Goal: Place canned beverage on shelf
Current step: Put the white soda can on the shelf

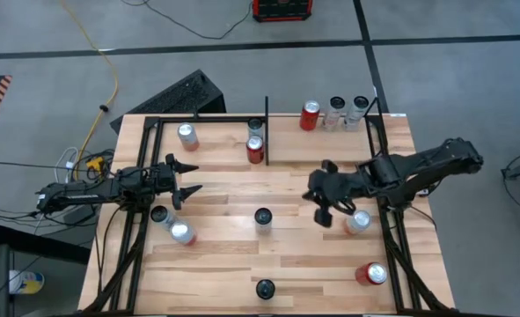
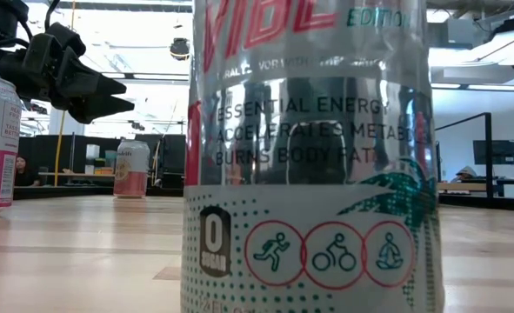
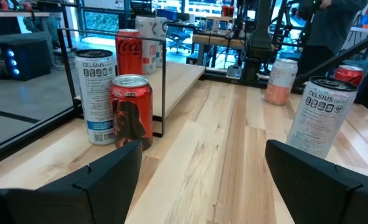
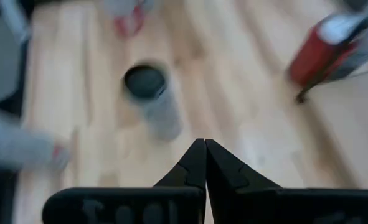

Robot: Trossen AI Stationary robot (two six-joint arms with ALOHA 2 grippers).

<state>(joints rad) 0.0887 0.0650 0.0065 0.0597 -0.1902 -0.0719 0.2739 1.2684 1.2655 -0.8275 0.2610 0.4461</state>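
A Celsius can (image 3: 96,93) and a Coca-Cola can (image 3: 129,53) crowd the shelf's (image 1: 224,189) black divider bar (image 1: 267,132). Left gripper (image 1: 186,179) hangs mostly open and empty left of it; right gripper (image 1: 322,202), fingers pinched together, hovers right, possibly above a silver can (image 1: 358,221).

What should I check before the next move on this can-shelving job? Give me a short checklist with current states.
1. Left tool open and empty: ok, fingers spread, nothing between them.
2. Right tool ready to grasp: not ok, tips pressed shut, holding nothing.
3. A can within the right tool's line: ok, the dark-topped can stands upright ahead of it.
4. Shelf has free plank space: ok, bare wood shows beside the divider bar.
5. Cans already by the divider upright: ok, the red can and the Celsius can stand close together.
6. Which can is meant next: cannot tell.
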